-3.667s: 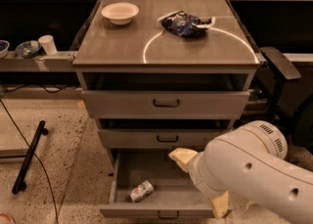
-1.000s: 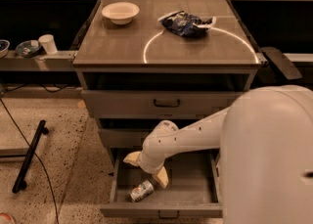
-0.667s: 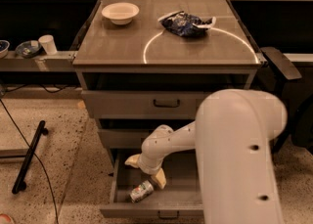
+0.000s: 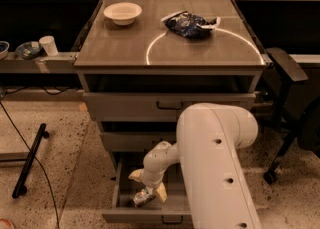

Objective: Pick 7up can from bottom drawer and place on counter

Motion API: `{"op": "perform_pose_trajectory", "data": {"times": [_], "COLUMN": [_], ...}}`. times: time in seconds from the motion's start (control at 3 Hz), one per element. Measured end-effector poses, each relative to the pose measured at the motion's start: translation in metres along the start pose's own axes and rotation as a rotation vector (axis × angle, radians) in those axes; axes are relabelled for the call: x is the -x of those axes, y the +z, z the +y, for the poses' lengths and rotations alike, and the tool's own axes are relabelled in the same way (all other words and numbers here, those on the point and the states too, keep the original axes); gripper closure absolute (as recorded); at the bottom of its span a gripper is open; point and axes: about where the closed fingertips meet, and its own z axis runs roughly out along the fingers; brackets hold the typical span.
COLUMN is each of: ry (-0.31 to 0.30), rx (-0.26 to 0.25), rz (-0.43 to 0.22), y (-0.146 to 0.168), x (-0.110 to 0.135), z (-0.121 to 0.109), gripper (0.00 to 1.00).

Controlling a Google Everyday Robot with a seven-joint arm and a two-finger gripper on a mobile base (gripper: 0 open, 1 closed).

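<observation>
The bottom drawer [image 4: 116, 198] is pulled open below two shallower drawers. The 7up can [image 4: 143, 197] lies on its side inside it, near the front left. My gripper [image 4: 148, 185] reaches down into the drawer, right over the can. Its two pale fingers [image 4: 136, 175] are spread apart, one on each side of the can, not closed on it. My white arm [image 4: 215, 163] covers the right half of the drawer. The counter [image 4: 125, 43], with its thin white circle line, is above.
A white bowl [image 4: 122, 12] and a dark blue snack bag [image 4: 189, 23] sit on the counter. A pale shelf with cups [image 4: 48, 44] is at the left. A black pole [image 4: 30, 160] lies on the floor. A dark chair [image 4: 285, 68] stands at the right.
My gripper came from the right side of the drawer to over the can and has come down a long way around it. The can has not moved.
</observation>
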Motion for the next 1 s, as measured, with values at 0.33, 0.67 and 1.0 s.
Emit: {"op": "perform_pose_trajectory", "data": {"times": [0.33,0.67,1.0], "ry": [-0.013,-0.017,-0.007], "rx": [-0.061,-0.082,-0.055], "rz": [0.025,0.031,0.059], "y": [0.01,0.012,0.023], "x": [-0.004,-0.005,-0.013], "z": [-0.011,-0.015,-0.015], "gripper": [0.0,0.0,0.0]}}
